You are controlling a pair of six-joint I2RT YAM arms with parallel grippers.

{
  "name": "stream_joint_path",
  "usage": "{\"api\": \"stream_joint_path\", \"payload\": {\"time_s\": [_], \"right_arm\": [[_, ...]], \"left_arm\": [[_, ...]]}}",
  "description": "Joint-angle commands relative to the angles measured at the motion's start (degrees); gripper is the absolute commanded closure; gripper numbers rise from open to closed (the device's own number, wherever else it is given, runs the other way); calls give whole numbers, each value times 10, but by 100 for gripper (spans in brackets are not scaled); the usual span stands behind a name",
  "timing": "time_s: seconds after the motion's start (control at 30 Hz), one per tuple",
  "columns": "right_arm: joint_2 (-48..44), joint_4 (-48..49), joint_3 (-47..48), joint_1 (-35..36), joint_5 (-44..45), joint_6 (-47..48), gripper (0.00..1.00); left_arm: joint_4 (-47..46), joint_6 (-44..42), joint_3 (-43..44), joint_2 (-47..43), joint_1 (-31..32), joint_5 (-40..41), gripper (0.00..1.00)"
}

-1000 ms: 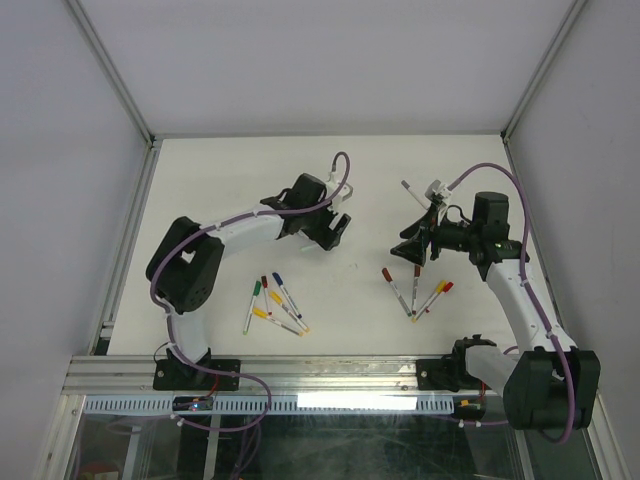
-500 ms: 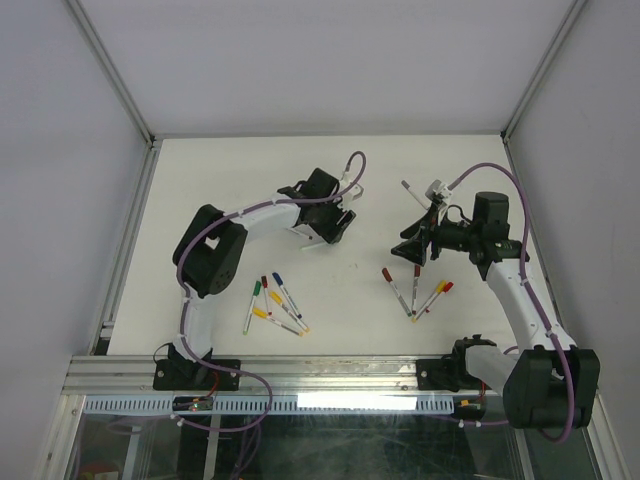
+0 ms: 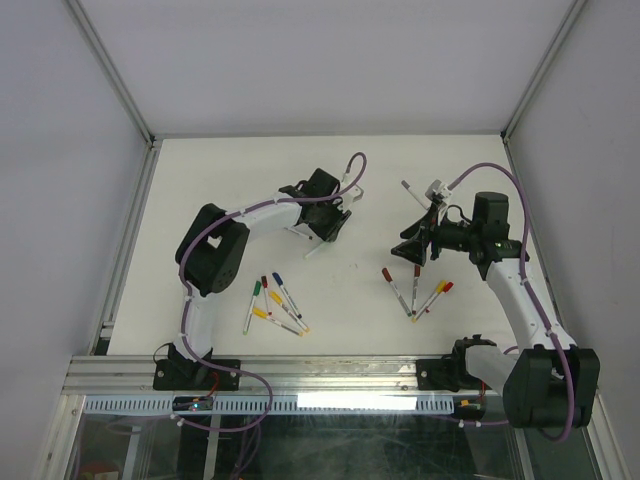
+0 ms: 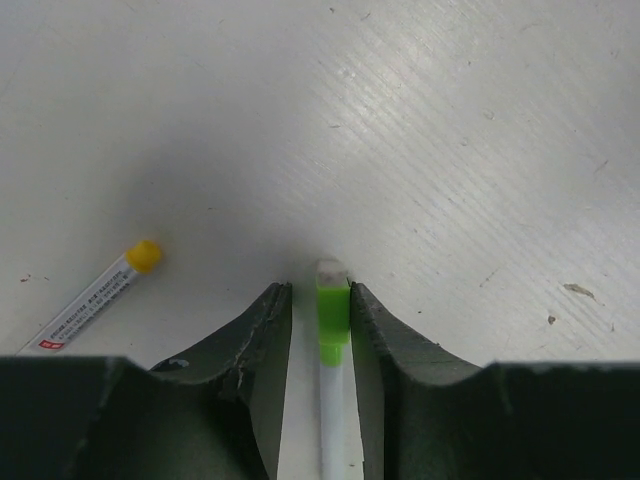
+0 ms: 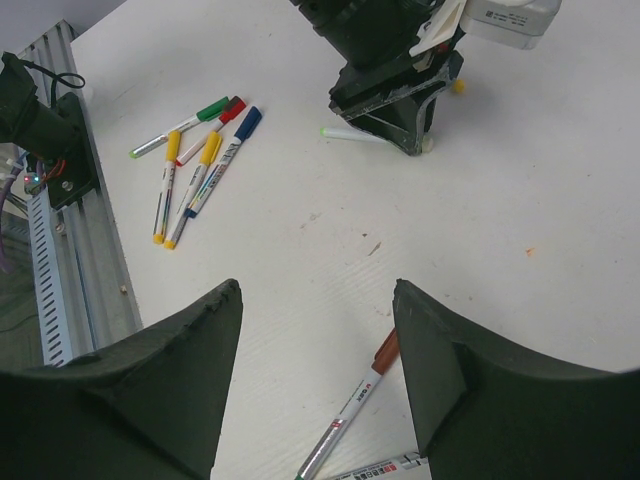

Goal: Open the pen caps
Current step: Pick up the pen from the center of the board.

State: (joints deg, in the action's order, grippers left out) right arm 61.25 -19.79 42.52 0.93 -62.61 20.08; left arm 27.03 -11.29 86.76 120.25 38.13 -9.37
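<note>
The left claw (image 4: 320, 290) is down on the tabletop (image 4: 450, 120), out past the middle. Its two fingers (image 4: 262, 335) stand either side of a green cap (image 4: 333, 305). That cap sits on the end of a white pen (image 4: 333, 420), which lies flat and runs back between the fingers toward the wrist. The claw is narrowly apart, not clamped. One finger looks to be right against the cap, while a strip of tabletop shows between the cap and the other finger. Off to one side lies a second pen (image 4: 90, 305) with a yellow cap (image 4: 143, 256), flat on the tabletop and clear of the claw.

Over on the other side, the right claw (image 5: 315, 300) hangs above the tabletop. Its fingers are spread wide with nothing between them. Below it lies a pen with a dark red cap (image 5: 385, 350).

Seen from above, most of the other pens lie in two loose groups nearer the arm bases. The left group (image 3: 272, 303) lies in front of the left arm and shows green, dark red, blue and yellow caps. The right group (image 3: 415, 290) fans out on the near side of the right claw, with dark red, red and yellow caps. Both groups are well apart from the pen that the left claw straddles.
</note>
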Motion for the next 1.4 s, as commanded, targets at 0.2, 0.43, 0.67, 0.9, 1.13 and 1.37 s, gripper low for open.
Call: {"api": "stream_joint_path", "payload": {"time_s": [0.2, 0.43, 0.67, 0.9, 1.13, 1.37], "right_arm": [[2, 12, 25, -7, -17, 3, 35], [9, 61, 5, -6, -43, -47, 35], [24, 254, -77, 1, -48, -220, 35], [80, 368, -122, 59, 1, -303, 24], [153, 454, -137, 99, 26, -373, 23], [201, 555, -160, 127, 40, -437, 20]], "left_arm": [[16, 53, -6, -18, 4, -28, 74], [-9, 110, -43, -49, 13, -10, 91], [-119, 202, -122, -123, 14, 7, 100], [-345, 334, -306, -253, 17, 4, 100], [-585, 456, -470, -349, 28, 38, 100], [-798, 561, -563, -343, 47, 88, 100]]}}
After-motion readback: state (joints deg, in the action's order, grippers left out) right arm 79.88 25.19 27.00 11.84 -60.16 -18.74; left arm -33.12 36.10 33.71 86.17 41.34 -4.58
